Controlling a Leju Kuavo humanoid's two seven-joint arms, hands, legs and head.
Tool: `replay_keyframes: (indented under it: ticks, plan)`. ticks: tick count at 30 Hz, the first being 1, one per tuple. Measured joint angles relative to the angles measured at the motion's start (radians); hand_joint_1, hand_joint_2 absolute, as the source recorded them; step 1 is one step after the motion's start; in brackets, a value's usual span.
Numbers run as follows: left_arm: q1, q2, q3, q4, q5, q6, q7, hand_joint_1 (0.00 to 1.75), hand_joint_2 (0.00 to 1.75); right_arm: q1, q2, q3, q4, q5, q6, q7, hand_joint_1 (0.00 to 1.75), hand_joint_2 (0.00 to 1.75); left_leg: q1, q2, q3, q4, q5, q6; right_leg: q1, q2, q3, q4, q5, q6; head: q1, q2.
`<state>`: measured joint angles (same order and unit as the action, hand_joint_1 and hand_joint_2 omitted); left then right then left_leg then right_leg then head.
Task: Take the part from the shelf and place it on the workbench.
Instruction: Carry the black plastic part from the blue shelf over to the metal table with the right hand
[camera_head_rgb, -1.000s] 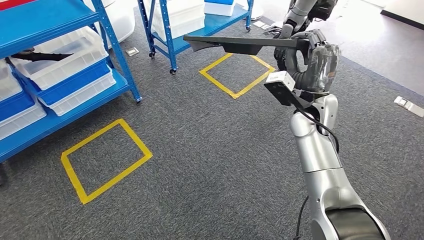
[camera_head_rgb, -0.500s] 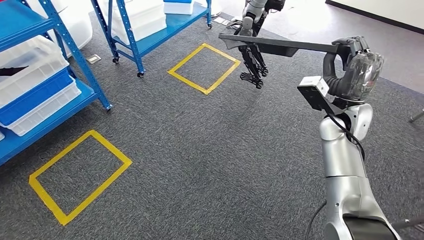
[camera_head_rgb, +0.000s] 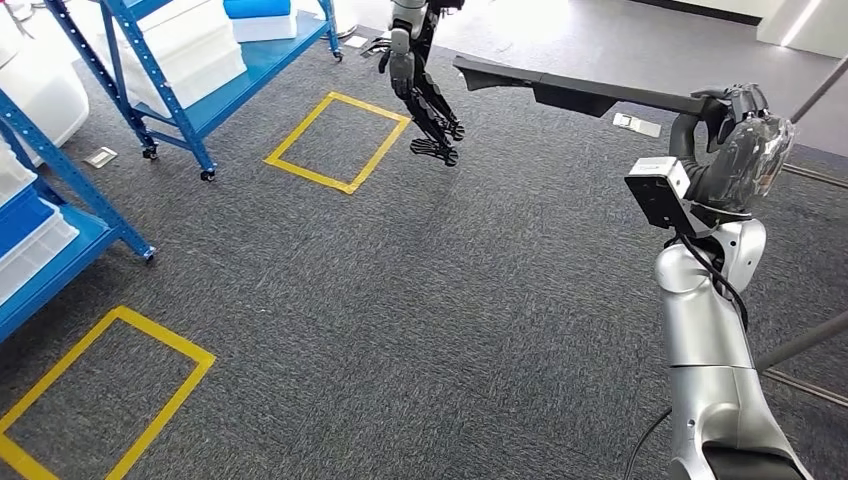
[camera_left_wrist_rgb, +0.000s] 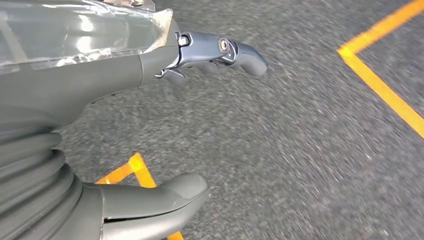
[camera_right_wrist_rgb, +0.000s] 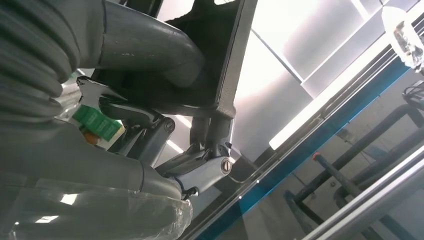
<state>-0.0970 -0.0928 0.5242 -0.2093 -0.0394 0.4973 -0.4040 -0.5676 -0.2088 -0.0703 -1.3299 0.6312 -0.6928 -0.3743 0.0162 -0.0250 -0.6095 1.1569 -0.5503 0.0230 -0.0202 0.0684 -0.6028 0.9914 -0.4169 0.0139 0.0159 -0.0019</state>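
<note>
Nearest to the robot is the grey carpet floor (camera_head_rgb: 420, 330), with a yellow tape square (camera_head_rgb: 95, 390) at the lower left of the head view. The silver right arm (camera_head_rgb: 705, 340) rises from the lower right corner. At its top the right robot hand (camera_head_rgb: 725, 140) is closed around one end of the part (camera_head_rgb: 580, 92), a long, flat black piece. The part is held in the air, nearly level, and it reaches out to the left from the hand, above the carpet. In the right wrist view the thick thumb (camera_right_wrist_rgb: 150, 42) and the dark fingers (camera_right_wrist_rgb: 200, 167) press the edge of the black part (camera_right_wrist_rgb: 220, 50) from two sides.

The left robot hand (camera_left_wrist_rgb: 150, 100) is seen in the left wrist view above the carpet (camera_left_wrist_rgb: 300, 150), near yellow tape (camera_left_wrist_rgb: 385, 85). Its fingers (camera_left_wrist_rgb: 225, 50) and thumb (camera_left_wrist_rgb: 155, 200) are apart and there is nothing between them, so this hand is open.

Further away, at the left edge, is a blue shelf (camera_head_rgb: 60, 250) with a white bin (camera_head_rgb: 35, 245). Behind it there is a second yellow tape square (camera_head_rgb: 335, 140), and a second blue shelf (camera_head_rgb: 200, 90) on wheels which carries white bins (camera_head_rgb: 190, 45). At the far top a second robot arm (camera_head_rgb: 425, 80) with dark fingers hangs down above the carpet
</note>
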Motion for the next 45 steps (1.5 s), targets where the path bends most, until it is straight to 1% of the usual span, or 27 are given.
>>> replay_keyframes:
  ticks: [1, 3, 5, 6, 8, 10, 12, 13, 14, 16, 18, 20, 22, 23, 25, 27, 28, 29, 32, 34, 36, 38, 40, 42, 43, 44, 45]
  plan:
    - [0.0, 0.001, 0.0, 0.0, 0.003, 0.0, -0.001, 0.0, 1.75, -0.001, -0.002, 0.004, 0.003, -0.006, 0.0, -0.005, 1.75, 1.75, 0.001, -0.019, 0.032, -0.067, 0.027, 0.004, 0.003, 0.012, -0.002, 0.003, 0.001, 0.002, 0.0, 0.0]
    - [0.003, 0.004, 0.0, 0.0, 0.011, 0.001, -0.004, 0.0, 1.75, -0.004, -0.004, 0.015, 0.011, -0.014, 0.0, -0.016, 1.75, 1.75, 0.0, -0.043, 0.062, -0.134, 0.045, 0.01, 0.003, 0.035, -0.01, 0.006, 0.006, 0.011, 0.001, 0.0]
    - [0.006, 0.005, 0.0, 0.0, 0.019, 0.001, -0.008, 0.0, 1.75, -0.008, -0.006, 0.024, 0.019, -0.015, 0.0, -0.025, 1.75, 1.75, -0.005, -0.026, 0.064, -0.142, 0.049, 0.017, 0.002, 0.054, -0.019, 0.002, 0.015, 0.026, 0.001, 0.0]
    - [0.007, 0.005, 0.0, 0.0, 0.021, 0.001, -0.009, 0.0, 1.75, -0.009, -0.009, 0.026, 0.022, -0.014, 0.0, -0.027, 1.75, 1.75, -0.006, -0.015, 0.066, -0.148, 0.055, 0.023, 0.001, 0.045, -0.025, 0.005, 0.014, 0.032, 0.001, 0.0]
    - [0.009, 0.004, 0.0, 0.0, 0.022, 0.001, -0.012, 0.0, 1.75, -0.015, -0.014, 0.029, 0.03, -0.013, 0.0, -0.028, 1.75, 1.75, -0.004, 0.007, 0.069, -0.161, 0.066, 0.035, 0.004, -0.005, -0.058, 0.062, -0.015, 0.033, 0.005, 0.0]
    - [0.014, 0.005, 0.001, 0.0, 0.022, 0.001, -0.013, 0.0, 1.75, -0.019, -0.014, 0.033, 0.039, -0.012, 0.0, -0.029, 1.75, 1.75, -0.005, 0.03, 0.067, -0.163, 0.069, 0.038, 0.002, -0.048, -0.121, 0.194, -0.072, 0.03, 0.01, 0.0]
    - [0.018, 0.005, 0.001, 0.0, 0.022, 0.001, -0.013, 0.0, 1.75, -0.019, -0.014, 0.036, 0.048, -0.012, 0.0, -0.029, 1.75, 1.75, -0.006, 0.056, 0.066, -0.162, 0.068, 0.037, -0.004, -0.055, -0.165, 0.294, -0.103, 0.039, 0.01, 0.0]
    - [0.018, 0.004, 0.001, 0.0, 0.022, 0.001, -0.013, 0.0, 1.75, -0.018, -0.014, 0.038, 0.052, -0.012, 0.0, -0.029, 1.75, 1.75, -0.006, 0.068, 0.066, -0.162, 0.067, 0.035, -0.008, -0.059, -0.158, 0.287, -0.096, 0.049, 0.01, 0.0]
    - [0.019, 0.004, 0.001, 0.0, 0.022, 0.001, -0.013, 0.0, 1.75, -0.019, -0.015, 0.039, 0.055, -0.012, 0.0, -0.029, 1.75, 1.75, -0.005, 0.08, 0.068, -0.162, 0.065, 0.032, -0.014, -0.068, -0.128, 0.236, -0.076, 0.06, 0.01, 0.0]
    - [0.018, 0.006, 0.001, 0.0, 0.022, 0.001, -0.013, 0.0, 1.75, -0.02, -0.014, 0.042, 0.059, -0.012, 0.0, -0.029, 1.75, 1.75, -0.008, 0.1, 0.072, -0.159, 0.058, 0.021, -0.019, -0.115, -0.041, 0.088, -0.03, 0.079, 0.01, 0.0]
    - [0.018, 0.01, 0.001, 0.0, 0.022, 0.001, -0.013, 0.0, 1.75, -0.022, -0.013, 0.044, 0.063, -0.012, 0.0, -0.029, 1.75, 1.75, -0.014, 0.117, 0.077, -0.156, 0.049, 0.008, -0.013, -0.142, -0.002, 0.014, -0.013, 0.072, 0.008, 0.0]
    - [0.019, 0.011, 0.001, 0.0, 0.022, 0.002, -0.013, 0.0, 1.75, -0.022, -0.013, 0.045, 0.066, -0.012, 0.0, -0.029, 1.75, 1.75, -0.015, 0.136, 0.08, -0.156, 0.044, 0.0, -0.009, -0.122, -0.007, 0.012, -0.012, 0.055, 0.005, 0.0]
    - [0.018, 0.01, 0.001, 0.0, 0.022, 0.002, -0.013, 0.0, 1.75, -0.025, -0.013, 0.045, 0.068, -0.012, 0.0, -0.03, 1.75, 1.75, -0.007, 0.117, 0.075, -0.14, 0.026, -0.008, -0.013, -0.098, -0.009, 0.012, -0.011, 0.039, 0.003, 0.0]
    - [0.019, 0.008, 0.001, 0.0, 0.022, 0.002, -0.013, 0.0, 1.75, -0.028, -0.013, 0.045, 0.068, -0.011, 0.0, -0.03, 1.75, 1.75, -0.003, 0.092, 0.061, -0.107, 0.003, -0.011, -0.014, -0.087, -0.009, 0.011, -0.009, 0.029, 0.002, 0.0]
    - [0.022, 0.007, 0.001, 0.0, 0.022, 0.003, -0.012, 0.0, 1.75, -0.033, -0.009, 0.046, 0.071, -0.007, 0.0, -0.031, 1.75, 1.75, 0.0, 0.041, 0.002, 0.017, -0.064, -0.011, -0.009, -0.066, -0.009, 0.011, -0.007, 0.016, -0.001, 0.0]
    - [0.026, 0.006, 0.001, 0.001, 0.022, 0.004, -0.011, 0.0, 1.75, -0.035, -0.002, 0.047, 0.076, 0.006, 0.0, -0.036, 1.75, 1.75, -0.001, 0.025, -0.062, 0.133, -0.1, -0.006, -0.001, -0.038, -0.01, 0.011, -0.007, 0.01, -0.002, 0.0]
    - [0.027, 0.005, 0.001, 0.001, 0.022, 0.004, -0.011, 0.0, 1.75, -0.035, 0.001, 0.047, 0.078, 0.014, 0.0, -0.039, 1.75, 1.75, -0.001, 0.022, -0.074, 0.144, -0.089, -0.001, 0.002, -0.023, -0.009, 0.012, -0.007, 0.01, -0.002, 0.0]
    - [0.028, 0.005, 0.001, 0.001, 0.021, 0.004, -0.011, 0.0, 1.75, -0.035, 0.005, 0.045, 0.079, 0.021, 0.0, -0.043, 1.75, 1.75, -0.002, 0.019, -0.066, 0.114, -0.058, 0.004, 0.004, -0.008, -0.009, 0.012, -0.007, 0.01, -0.002, 0.0]
    - [0.027, 0.004, 0.001, 0.001, 0.02, 0.004, -0.012, 0.0, 1.75, -0.036, 0.015, 0.041, 0.081, 0.032, 0.0, -0.053, 1.75, 1.75, -0.003, -0.033, 0.014, -0.074, 0.045, 0.022, 0.008, 0.031, -0.009, 0.016, -0.006, 0.012, -0.002, 0.0]
    - [0.028, 0.004, 0.001, 0.001, 0.02, 0.004, -0.012, 0.0, 1.75, -0.038, 0.022, 0.04, 0.087, 0.033, 0.0, -0.06, 1.75, 1.75, -0.008, -0.048, 0.034, -0.12, 0.059, 0.024, 0.006, 0.053, -0.015, 0.016, -0.001, 0.02, -0.002, 0.0]
    - [0.026, 0.002, 0.001, 0.001, 0.02, 0.004, -0.012, 0.0, 1.75, -0.042, 0.028, 0.038, 0.095, 0.034, 0.0, -0.075, 1.75, 1.75, -0.011, -0.021, 0.038, -0.129, 0.066, 0.028, 0.004, 0.068, -0.024, 0.015, 0.005, 0.03, -0.002, 0.0]
    - [0.024, -0.002, 0.001, 0.001, 0.021, 0.004, -0.013, 0.0, 1.75, -0.052, 0.034, 0.029, 0.106, 0.039, 0.0, -0.095, 1.75, 1.75, -0.01, 0.003, 0.042, -0.144, 0.077, 0.035, 0.008, 0.03, -0.048, 0.046, -0.011, 0.033, 0.001, 0.0]
    - [0.026, -0.003, 0.003, 0.001, 0.021, 0.005, -0.014, 0.0, 1.75, -0.066, 0.046, 0.018, 0.121, 0.05, 0.0, -0.109, 1.75, 1.75, -0.012, 0.029, 0.044, -0.151, 0.082, 0.038, 0.01, -0.027, -0.101, 0.149, -0.057, 0.029, 0.006, 0.0]
    - [0.028, -0.004, 0.007, 0.001, 0.021, 0.005, -0.015, 0.0, 1.75, -0.07, 0.06, 0.007, 0.132, 0.066, 0.0, -0.116, 1.75, 1.75, -0.014, 0.056, 0.042, -0.151, 0.081, 0.039, 0.005, -0.047, -0.154, 0.264, -0.094, 0.031, 0.009, 0.0]
    - [0.028, -0.005, 0.008, 0.001, 0.021, 0.005, -0.015, 0.0, 1.75, -0.067, 0.065, 0.001, 0.135, 0.073, 0.0, -0.117, 1.75, 1.75, -0.014, 0.069, 0.041, -0.15, 0.081, 0.039, 0.002, -0.053, -0.161, 0.281, -0.094, 0.038, 0.009, 0.0]
    - [0.028, -0.006, 0.01, 0.001, 0.021, 0.005, -0.015, 0.0, 1.75, -0.065, 0.069, -0.007, 0.137, 0.077, 0.0, -0.116, 1.75, 1.75, -0.014, 0.081, 0.041, -0.15, 0.08, 0.038, -0.003, -0.06, -0.148, 0.26, -0.082, 0.047, 0.009, 0.0]
    - [0.028, -0.006, 0.011, 0.001, 0.02, 0.005, -0.015, 0.0, 1.75, -0.064, 0.071, -0.013, 0.136, 0.079, 0.0, -0.113, 1.75, 1.75, -0.014, 0.092, 0.042, -0.149, 0.078, 0.035, -0.007, -0.073, -0.115, 0.203, -0.059, 0.057, 0.009, 0.0]
